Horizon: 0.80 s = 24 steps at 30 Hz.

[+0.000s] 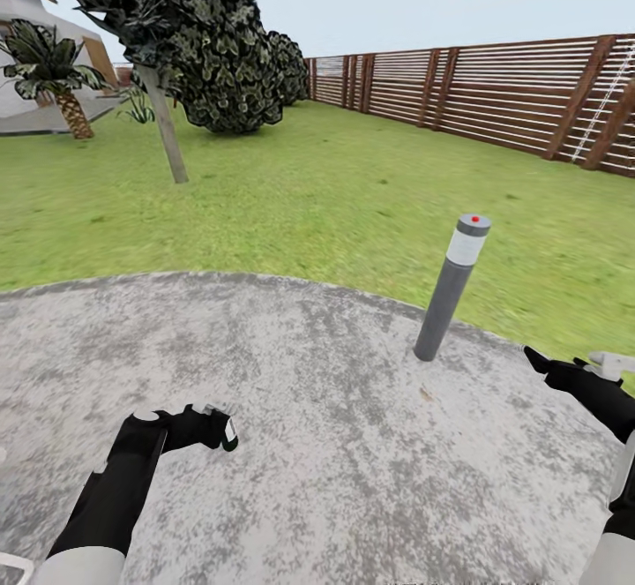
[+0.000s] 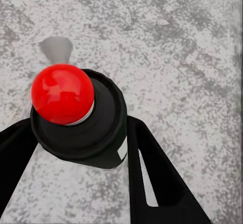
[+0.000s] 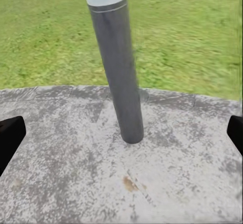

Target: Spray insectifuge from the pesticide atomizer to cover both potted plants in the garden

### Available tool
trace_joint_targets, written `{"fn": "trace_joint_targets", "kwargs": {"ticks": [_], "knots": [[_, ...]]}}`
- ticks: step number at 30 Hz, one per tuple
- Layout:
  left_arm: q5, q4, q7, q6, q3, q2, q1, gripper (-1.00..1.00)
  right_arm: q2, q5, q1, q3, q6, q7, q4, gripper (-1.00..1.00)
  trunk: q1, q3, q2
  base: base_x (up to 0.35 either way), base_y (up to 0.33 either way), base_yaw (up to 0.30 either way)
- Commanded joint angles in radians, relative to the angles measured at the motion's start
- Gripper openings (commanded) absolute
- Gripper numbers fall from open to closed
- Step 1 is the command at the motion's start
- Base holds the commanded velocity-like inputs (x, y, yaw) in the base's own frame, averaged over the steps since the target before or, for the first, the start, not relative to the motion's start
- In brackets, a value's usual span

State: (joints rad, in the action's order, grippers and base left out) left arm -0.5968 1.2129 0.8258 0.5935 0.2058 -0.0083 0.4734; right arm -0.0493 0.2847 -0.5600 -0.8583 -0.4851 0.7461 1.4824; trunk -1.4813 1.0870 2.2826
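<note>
My left gripper hangs low over the grey paved patio of the garden, shut on the pesticide atomizer. In the left wrist view the atomizer is a dark bottle with a round red cap and a scrap of white label, clamped between the black fingers of that gripper. My right gripper is at the patio's right edge, open and holding nothing. In the right wrist view its fingertips stand far apart around the gripper's midpoint. The potted plants are out of view.
A grey bollard light stands at the patio's rim, just ahead of my right gripper. Beyond it, the lawn runs to a brown slatted fence. A thin-trunked tree, dark bushes and a palm stand far left.
</note>
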Motion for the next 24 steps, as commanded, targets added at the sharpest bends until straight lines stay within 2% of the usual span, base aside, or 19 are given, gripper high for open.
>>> {"fn": "trace_joint_targets", "kwargs": {"ticks": [1, 15, 19, 24], "knots": [[-0.006, 0.002, 0.009, 0.005, 0.003, -0.001, 0.001, -1.0, 0.0, 0.008, -0.001, -0.002, -0.003, 0.009, 0.001, 1.0, 0.0, 0.0, 0.0, 0.0, 0.0, -0.24], [-0.006, 0.002, 0.009, 0.005, 0.003, -0.001, 0.001, -1.0, 0.0, 0.008, -0.001, -0.002, -0.003, 0.009, 0.001, 1.0, 0.0, -0.011, 0.0, 0.028, 0.0, -0.241], [-0.006, 0.001, 0.009, 0.005, 0.001, -0.001, 0.001, -1.0, 0.0, 0.008, -0.001, -0.002, -0.003, 0.009, 0.001, 1.0, 0.0, -0.014, 0.0, 0.153, 0.0, -0.24], [-0.006, 0.001, 0.009, 0.005, 0.001, -0.001, 0.001, -1.0, 0.0, 0.008, -0.001, -0.002, -0.004, 0.009, 0.001, 1.0, 0.0, -0.017, 0.0, 0.307, 0.0, -0.184]]}}
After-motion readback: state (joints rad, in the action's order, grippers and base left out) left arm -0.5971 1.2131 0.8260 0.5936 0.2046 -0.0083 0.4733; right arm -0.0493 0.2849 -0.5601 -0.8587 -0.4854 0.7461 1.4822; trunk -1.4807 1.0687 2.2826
